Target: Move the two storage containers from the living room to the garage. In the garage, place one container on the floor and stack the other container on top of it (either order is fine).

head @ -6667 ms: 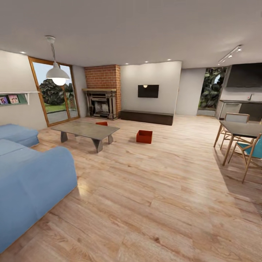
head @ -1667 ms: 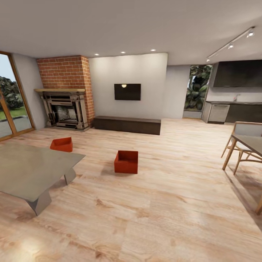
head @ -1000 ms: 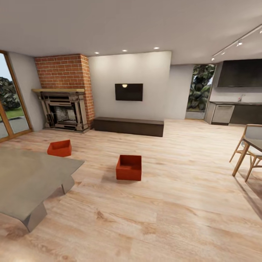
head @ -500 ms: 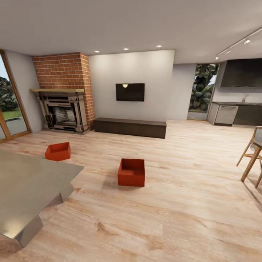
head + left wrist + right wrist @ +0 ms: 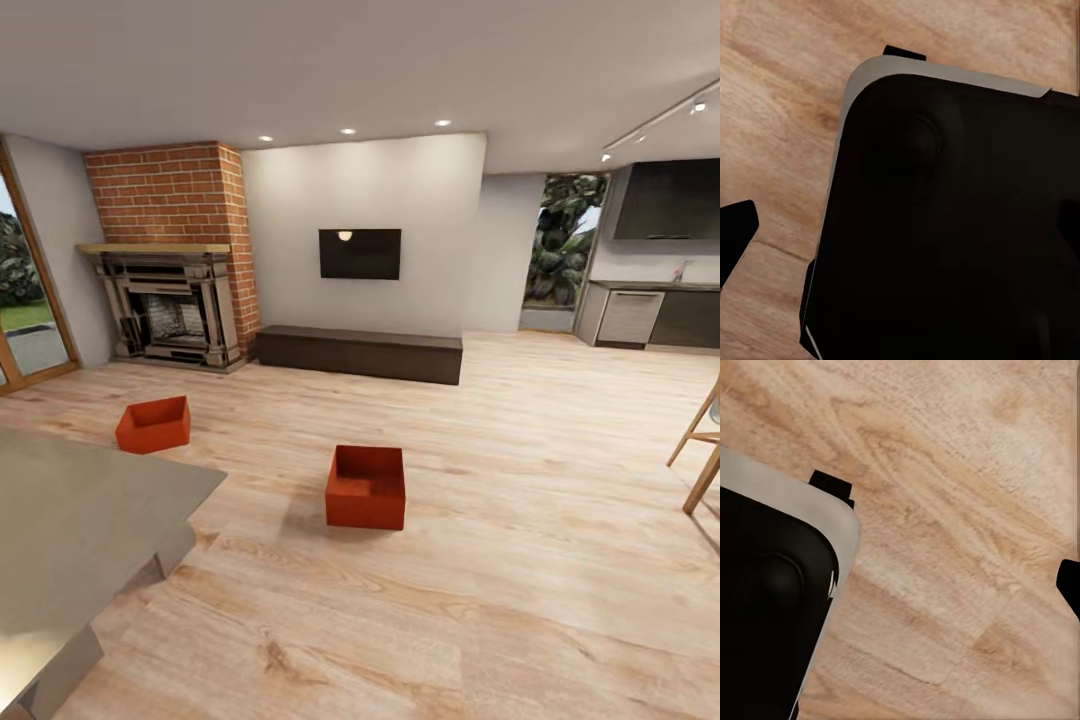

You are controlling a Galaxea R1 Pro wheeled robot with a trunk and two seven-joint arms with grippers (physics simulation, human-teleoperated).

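Two storage containers sit on the living room floor [image 5: 520, 560]: nearer container [image 5: 366, 487] mid-floor, farther container [image 5: 153, 424] off the coffee table [image 5: 80, 510] far edge. Approach step, nothing lifted (jaw state: cannot tell). Next: close on the nearer bin, lower arms.

- The wood plank floor [image 5: 520, 560] lies open ahead — nothing stands between the camera and the nearer storage container [image 5: 366, 487].
- A grey coffee table [image 5: 70, 520] blocks the near left side; the farther container [image 5: 153, 424] sits just beyond its edge.
- A chair [image 5: 700, 460] stands at the right border.
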